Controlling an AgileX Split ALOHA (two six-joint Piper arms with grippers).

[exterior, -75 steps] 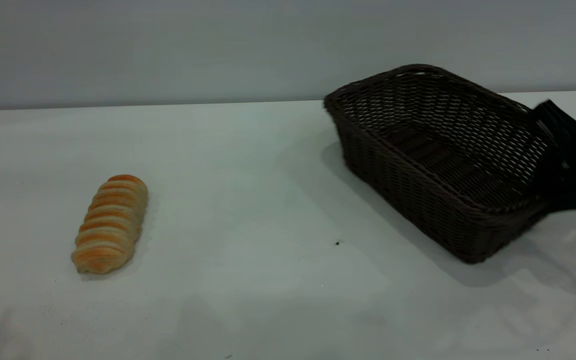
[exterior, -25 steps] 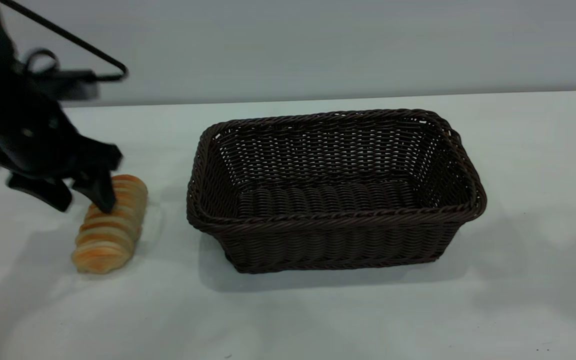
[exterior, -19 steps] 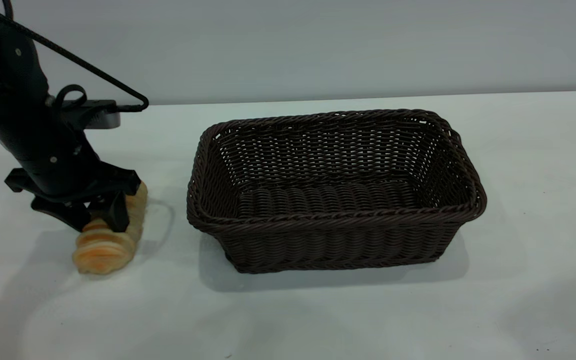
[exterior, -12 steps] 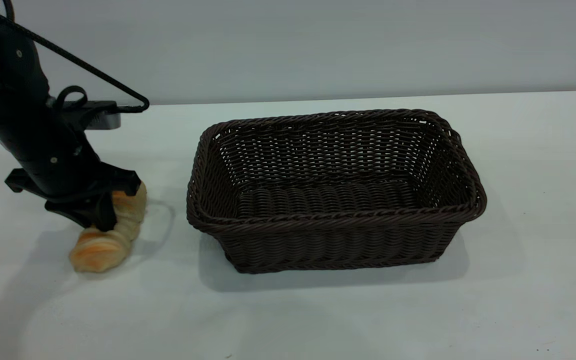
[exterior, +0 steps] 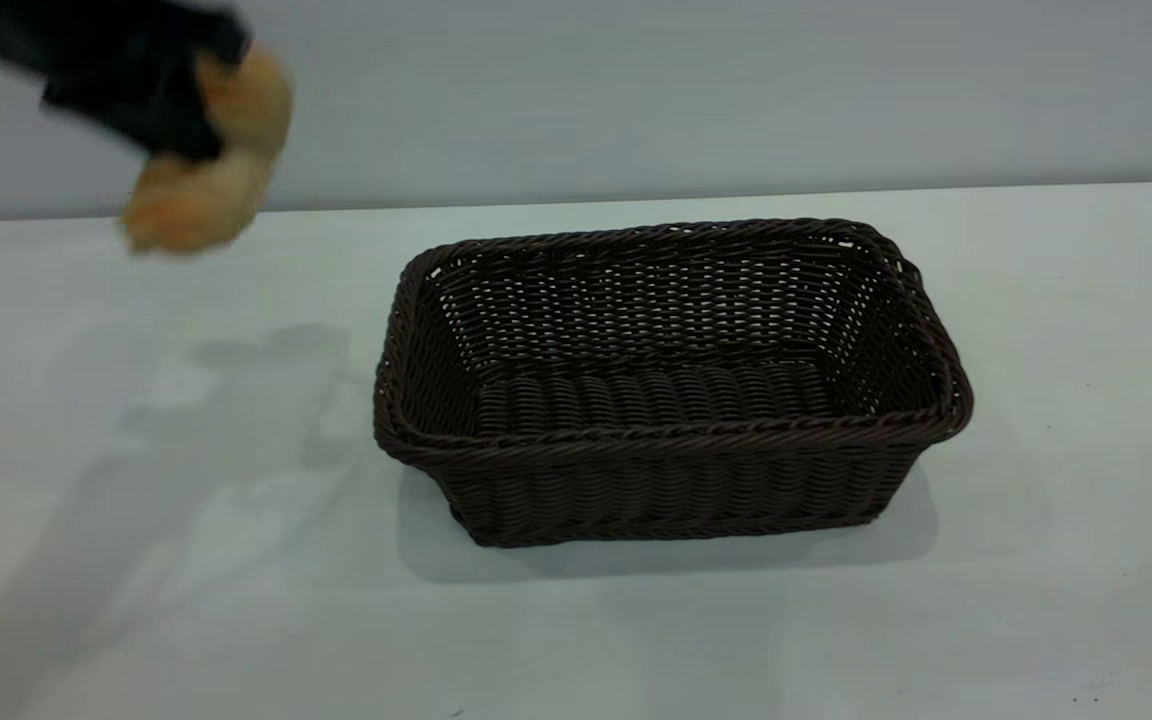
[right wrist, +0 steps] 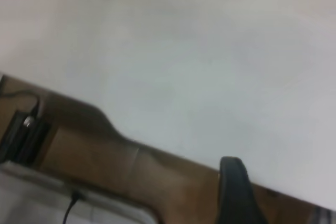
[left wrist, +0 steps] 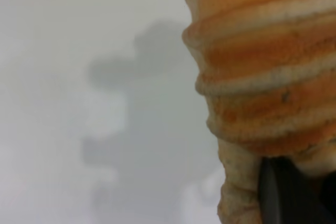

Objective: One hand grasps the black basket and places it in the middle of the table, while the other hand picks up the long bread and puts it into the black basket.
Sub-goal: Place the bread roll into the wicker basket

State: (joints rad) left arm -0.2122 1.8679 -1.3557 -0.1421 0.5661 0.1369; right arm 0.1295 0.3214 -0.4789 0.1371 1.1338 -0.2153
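Observation:
The long bread (exterior: 204, 185), golden-orange with pale ridges, hangs high above the table's far left, held in my left gripper (exterior: 176, 105), which is shut on its middle. In the left wrist view the bread (left wrist: 262, 66) fills the right side of the frame with a black fingertip (left wrist: 283, 192) pressed against it. The black basket (exterior: 671, 505) stands upright and empty in the middle of the table (exterior: 576, 630), apart from both grippers. My right gripper (right wrist: 234, 190) is out of the exterior view; its wrist view shows it over the table's edge.
The table edge (right wrist: 157, 148) runs across the right wrist view, with brown floor and a dark cable (right wrist: 23, 124) beyond it. A grey wall stands behind the table. Bare tabletop lies to the left and right of the basket.
My left gripper closed on the bread on the table and has lifted it high off the surface. The basket has not moved in the last second.

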